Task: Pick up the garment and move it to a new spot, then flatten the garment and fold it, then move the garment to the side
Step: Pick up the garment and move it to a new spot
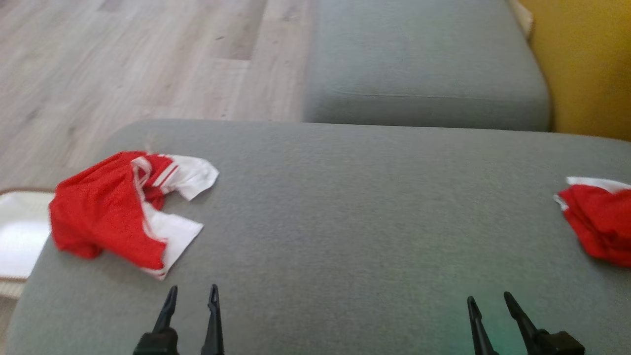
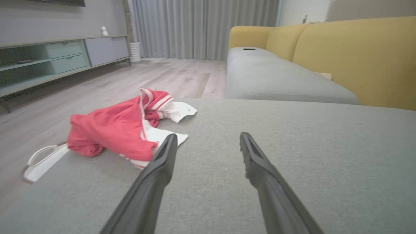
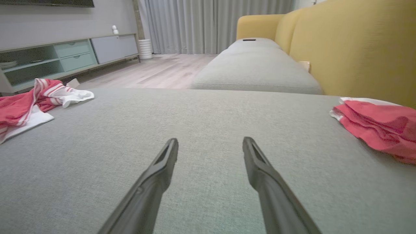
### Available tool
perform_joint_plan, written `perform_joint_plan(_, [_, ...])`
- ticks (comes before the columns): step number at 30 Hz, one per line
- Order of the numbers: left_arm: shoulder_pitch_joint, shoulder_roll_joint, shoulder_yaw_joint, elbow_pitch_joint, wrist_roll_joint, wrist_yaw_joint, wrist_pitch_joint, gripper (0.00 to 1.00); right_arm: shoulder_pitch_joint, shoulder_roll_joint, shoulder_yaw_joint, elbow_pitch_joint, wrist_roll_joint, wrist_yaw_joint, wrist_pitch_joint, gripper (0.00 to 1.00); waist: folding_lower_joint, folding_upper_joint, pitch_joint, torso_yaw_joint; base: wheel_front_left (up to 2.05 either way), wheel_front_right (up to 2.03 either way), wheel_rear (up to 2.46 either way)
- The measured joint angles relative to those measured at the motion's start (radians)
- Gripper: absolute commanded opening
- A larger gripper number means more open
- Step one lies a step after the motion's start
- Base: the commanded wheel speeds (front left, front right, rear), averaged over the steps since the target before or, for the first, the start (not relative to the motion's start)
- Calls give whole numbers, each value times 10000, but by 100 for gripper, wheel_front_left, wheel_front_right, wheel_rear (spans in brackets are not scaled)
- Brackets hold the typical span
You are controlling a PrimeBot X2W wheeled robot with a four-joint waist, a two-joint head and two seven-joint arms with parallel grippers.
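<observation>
Garment (image 1: 116, 209), crumpled red with white trim, lies near the grey cushion's (image 1: 345, 222) left edge, at eleven o'clock from the nearer left gripper (image 1: 192, 290); that and the right gripper (image 1: 489, 298) both gape wide, holding nothing

A grey sofa cushion (image 1: 345, 222) spans the lower frame. A crumpled red-and-white garment (image 1: 113, 212) lies at middle left, and a folded red cloth (image 1: 599, 222) lies at the right edge.

Cut or covered
Folded red-and-white cloth (image 1: 599, 222) at the grey fabric seat's (image 1: 345, 222) right end runs off-frame; white handled tray (image 1: 22, 236) at its left end lies half hidden.
</observation>
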Motion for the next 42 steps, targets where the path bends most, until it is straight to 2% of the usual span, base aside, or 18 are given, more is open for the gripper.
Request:
perform_joint_plan(11, [-47, 0, 330, 79, 138, 6, 0, 100, -11, 25, 29, -111, 2, 0, 0, 100, 0, 0, 267, 1973, 0, 0, 0])
perform_joint_plan(13, [-43, 0, 493, 21, 132, 115, 2, 100, -37, 25, 134, -104, -2, 0, 0, 100, 0, 0, 351, 2350, 0, 0, 0])
perform_joint_plan(22, [-45, -2, 591, -558, -138, 788, 0, 100, -1034, -54, 516, 113, 0, 0, 0, 100, 0, 0, 1133, 3135, 0, 0, 0])
perform_joint_plan(28, [-44, -2, 545, -748, -234, 965, 0, 100, -1225, -293, 617, 228, 61, 0, 0, 100, 1, 0, 1437, 3378, 0, 0, 0])
perform_joint_plan(31, [-77, -2, 489, -719, -228, 905, 0, 100, -1205, -301, 491, 228, 109, 0, 0, 100, 1, -1, 1496, 3421, 0, 0, 0])
perform_joint_plan(35, [-783, -4, 412, -610, -100, 554, 0, 100, -843, -405, 54, -71, 10, 0, 0, 100, 0, 0, 1718, 3520, 0, 0, 0])
perform_joint_plan(42, [-4029, 98, 941, -690, -61, 2, -4, 100, -1040, -1670, 119, -481, -192, 0, 0, 100, 1, -1, 2901, 3288, 0, 0, 0])
